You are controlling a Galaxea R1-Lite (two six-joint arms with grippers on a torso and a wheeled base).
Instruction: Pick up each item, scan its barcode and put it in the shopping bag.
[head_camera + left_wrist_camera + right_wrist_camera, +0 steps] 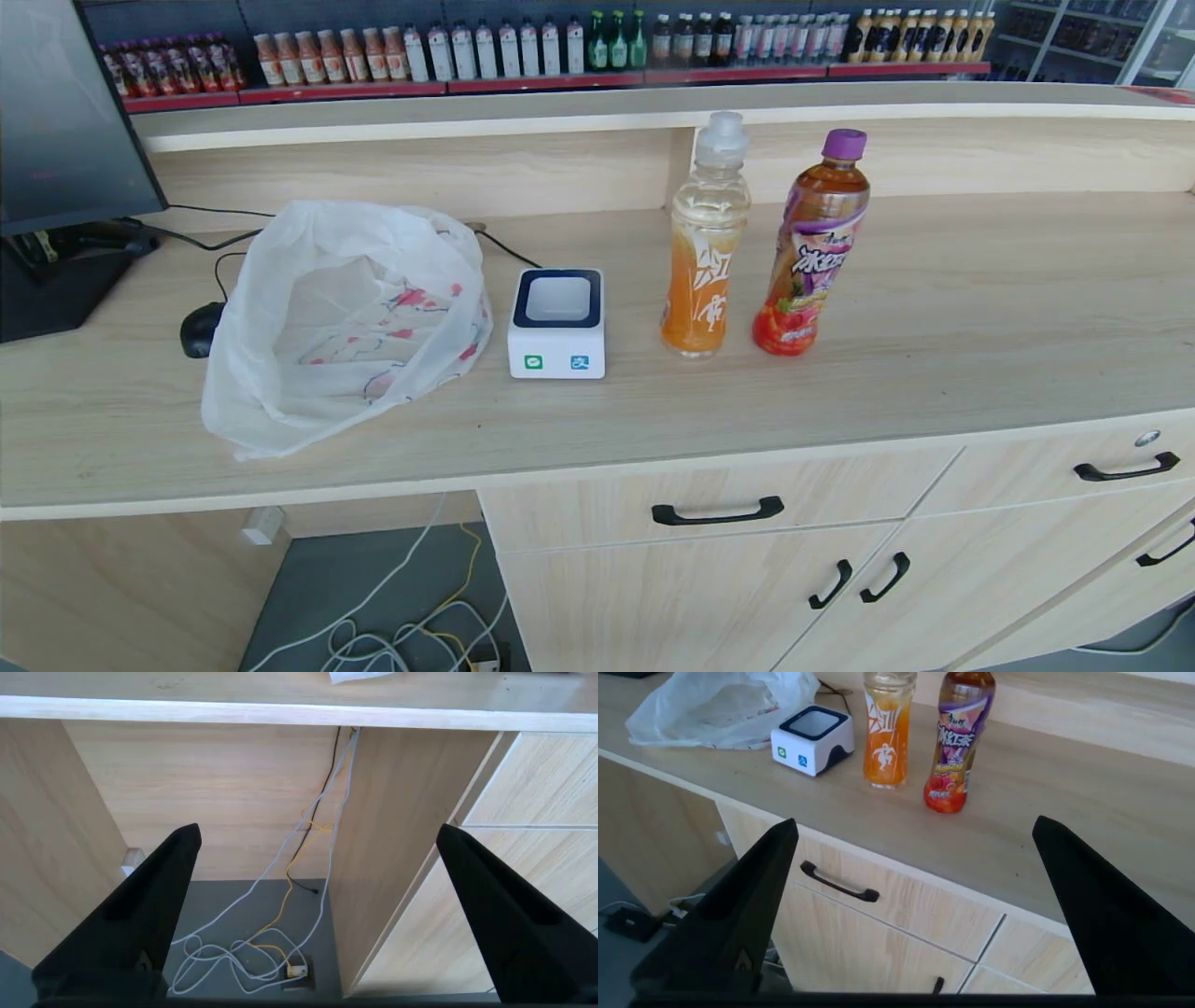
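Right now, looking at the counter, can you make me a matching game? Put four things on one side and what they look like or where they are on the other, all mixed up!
Things:
1. shopping bag
2. scanner
3. purple-capped bottle
4. computer mouse

Clues:
A. black, just to the robot's left of the bag
B. white, crumpled, mouth open
C. standing upright, farthest to the robot's right
D. small white box just to the robot's right of the bag

Pairs: 1-B, 2-D, 3-C, 4-A.
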